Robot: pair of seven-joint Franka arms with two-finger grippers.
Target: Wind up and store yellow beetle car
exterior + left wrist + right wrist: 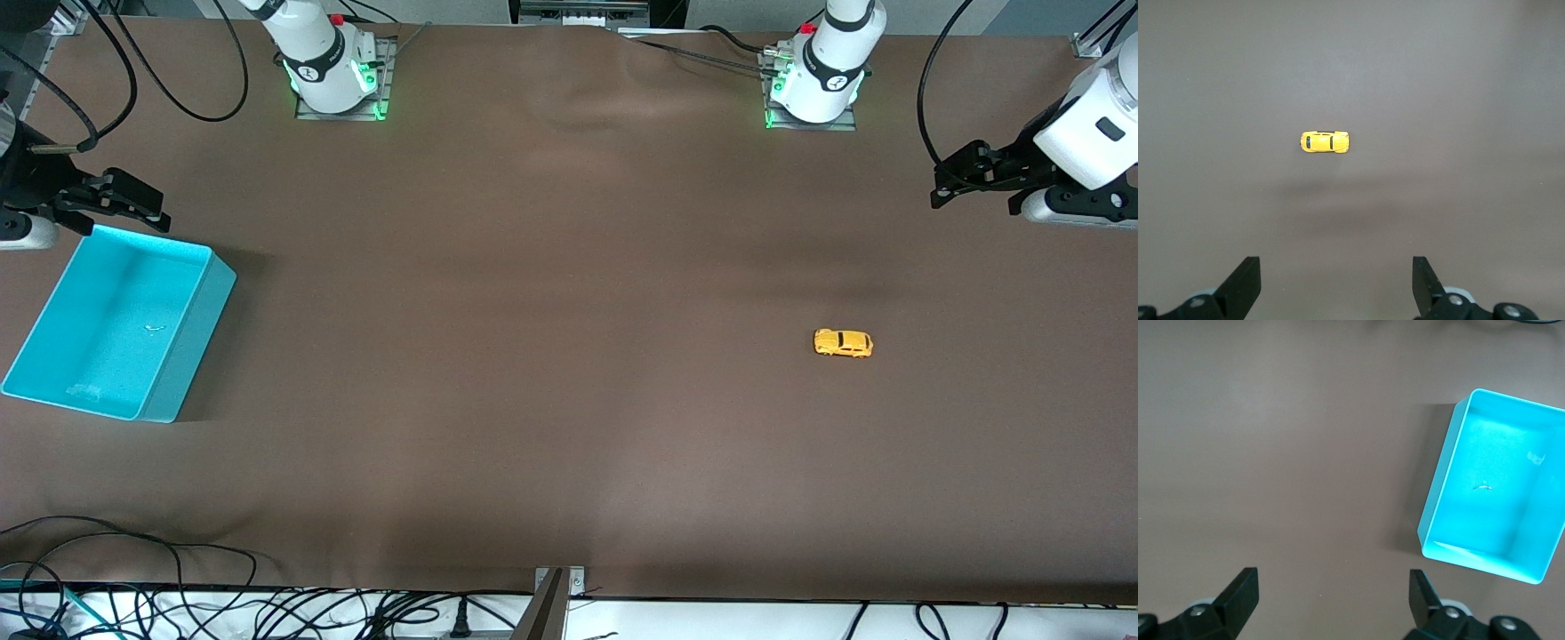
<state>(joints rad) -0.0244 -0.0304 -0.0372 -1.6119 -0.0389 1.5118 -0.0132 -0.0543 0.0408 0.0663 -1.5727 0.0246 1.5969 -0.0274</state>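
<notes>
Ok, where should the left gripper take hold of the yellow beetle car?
Probably from straight above, across the yellow beetle car at its two long flanks: it sits upright on its wheels with bare table all round. The open left gripper likely needs turning to span the narrow width.

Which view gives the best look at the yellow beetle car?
The left wrist view: the yellow beetle car sits mid-frame, seen from above on the bare brown table, unblocked. The front view shows it smaller, on its wheels toward the left arm's end of the table. The right wrist view misses it.
</notes>
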